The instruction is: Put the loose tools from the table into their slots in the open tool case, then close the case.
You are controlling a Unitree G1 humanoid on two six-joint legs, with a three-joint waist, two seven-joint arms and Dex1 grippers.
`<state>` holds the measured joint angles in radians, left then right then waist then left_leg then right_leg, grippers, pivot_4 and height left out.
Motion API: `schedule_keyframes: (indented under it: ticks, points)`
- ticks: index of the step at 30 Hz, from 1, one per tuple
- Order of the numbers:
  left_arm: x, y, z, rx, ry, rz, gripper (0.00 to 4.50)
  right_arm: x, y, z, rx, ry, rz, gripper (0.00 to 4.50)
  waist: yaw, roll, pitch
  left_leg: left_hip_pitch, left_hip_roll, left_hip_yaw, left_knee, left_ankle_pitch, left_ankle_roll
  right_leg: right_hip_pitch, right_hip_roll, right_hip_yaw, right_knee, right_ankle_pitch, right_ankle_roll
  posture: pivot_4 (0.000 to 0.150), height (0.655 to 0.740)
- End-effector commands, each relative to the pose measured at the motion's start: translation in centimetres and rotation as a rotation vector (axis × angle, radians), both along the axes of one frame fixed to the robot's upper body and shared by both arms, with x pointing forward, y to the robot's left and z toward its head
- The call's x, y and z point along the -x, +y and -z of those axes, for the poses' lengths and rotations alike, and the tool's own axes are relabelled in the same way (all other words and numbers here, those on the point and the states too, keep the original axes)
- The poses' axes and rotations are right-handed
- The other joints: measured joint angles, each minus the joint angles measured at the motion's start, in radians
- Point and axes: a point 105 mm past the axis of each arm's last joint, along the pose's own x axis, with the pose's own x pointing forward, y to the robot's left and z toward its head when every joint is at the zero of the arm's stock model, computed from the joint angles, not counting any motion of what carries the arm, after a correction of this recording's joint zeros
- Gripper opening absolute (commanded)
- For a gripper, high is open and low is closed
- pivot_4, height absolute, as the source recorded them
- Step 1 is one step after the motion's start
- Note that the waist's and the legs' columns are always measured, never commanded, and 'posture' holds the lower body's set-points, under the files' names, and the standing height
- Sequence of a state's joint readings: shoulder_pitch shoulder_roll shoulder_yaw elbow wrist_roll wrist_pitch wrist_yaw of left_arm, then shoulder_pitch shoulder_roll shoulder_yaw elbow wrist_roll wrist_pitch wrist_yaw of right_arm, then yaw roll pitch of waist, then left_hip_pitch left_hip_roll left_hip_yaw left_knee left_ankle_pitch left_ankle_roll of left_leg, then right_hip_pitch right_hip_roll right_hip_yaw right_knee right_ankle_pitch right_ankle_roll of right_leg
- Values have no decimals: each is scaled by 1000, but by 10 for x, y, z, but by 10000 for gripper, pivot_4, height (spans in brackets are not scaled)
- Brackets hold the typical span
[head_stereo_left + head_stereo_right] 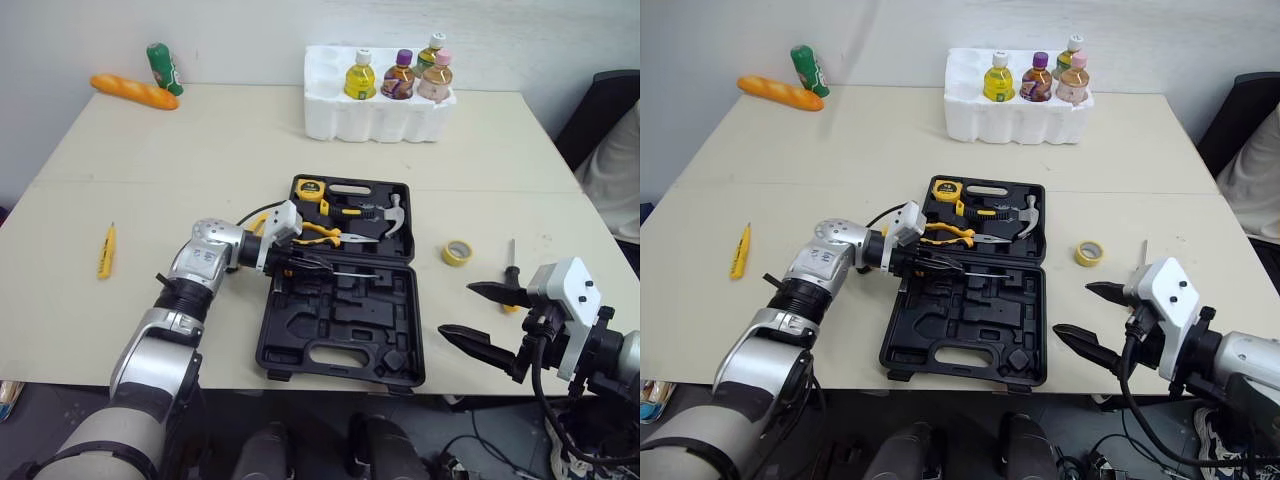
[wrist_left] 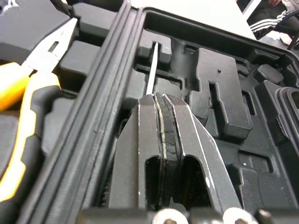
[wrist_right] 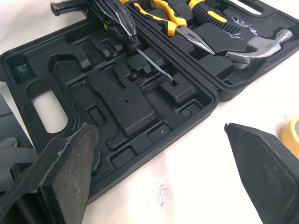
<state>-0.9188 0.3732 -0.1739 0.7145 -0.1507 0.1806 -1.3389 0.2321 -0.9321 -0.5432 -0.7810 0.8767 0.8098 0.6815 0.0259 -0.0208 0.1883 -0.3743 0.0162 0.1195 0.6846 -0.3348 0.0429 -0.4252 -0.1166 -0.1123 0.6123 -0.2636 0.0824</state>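
Note:
The black tool case [image 1: 300, 345] lies open in the middle of the table. Its far half holds a tape measure [image 1: 311, 188], yellow-handled pliers [image 1: 322, 231] and a hammer [image 1: 388, 220]. My left gripper [image 1: 300, 262] is shut on a thin screwdriver [image 1: 352, 273]. The shaft [image 2: 152, 70] lies along a moulded slot in the near half, just beside the hinge. My right gripper [image 1: 455, 310] hangs open over the table's front edge, right of the case. A yellow tape roll [image 1: 458, 252], a black-handled screwdriver [image 1: 511, 272] and a yellow tool [image 1: 106, 250] lie loose on the table.
A white foam tray [image 1: 340, 120] with several drink bottles stands at the back, behind the case. A bread loaf [image 1: 134, 92] and a green bottle [image 1: 164, 68] lie at the far left corner. A dark chair [image 1: 600, 110] stands off the right edge.

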Motion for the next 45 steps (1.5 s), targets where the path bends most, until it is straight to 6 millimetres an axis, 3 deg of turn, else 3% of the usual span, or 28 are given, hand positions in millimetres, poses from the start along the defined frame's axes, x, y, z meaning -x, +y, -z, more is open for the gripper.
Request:
schedule_keyframes:
  ticks: [1, 17, 21, 37, 41, 45]
  points:
    - [-5, 0, 1, -51, -69, -13, 813, 0, 2, -4, 8, -23, -9, 45000, 0, 0, 0, 0, 0, 0, 0, 0, 0, 0, 0, 0, 0, 0, 0, 1500, 7367]
    - [-5, 17, 69, -371, -96, -44, 813, -1, -5, -5, 24, -14, 2, 45000, 0, 2, -14, 9, 1, -2, 0, -4, 2, 10, -6, -2, -4, 0, 0, 1500, 7367]
    - [-5, 19, 74, -390, -79, -64, 813, -2, -6, -3, 29, -10, 6, 45000, 0, 6, -22, 17, 2, -3, -1, -10, 7, 17, -8, -2, -7, -1, -1, 1500, 7367]
    - [-2, 41, 102, -577, -47, -105, 813, -8, -10, -3, 38, -13, 22, 45000, -1, 11, -47, 23, 3, -3, -4, -13, 7, 24, -8, -2, -12, -1, -2, 1500, 7367]
    - [-2, 38, 101, -558, -44, -104, 813, -10, -11, -4, 41, -20, 30, 45000, -3, 17, -51, 24, 3, -4, -5, -14, 6, 26, -8, -2, -13, -1, -2, 1500, 7367]
    - [-4, 29, 86, -460, -36, -112, 813, -11, -11, -4, 42, -21, 30, 45000, -3, 18, -52, 24, 4, -5, -6, -14, 6, 26, -8, -3, -14, -2, -3, 1500, 7367]
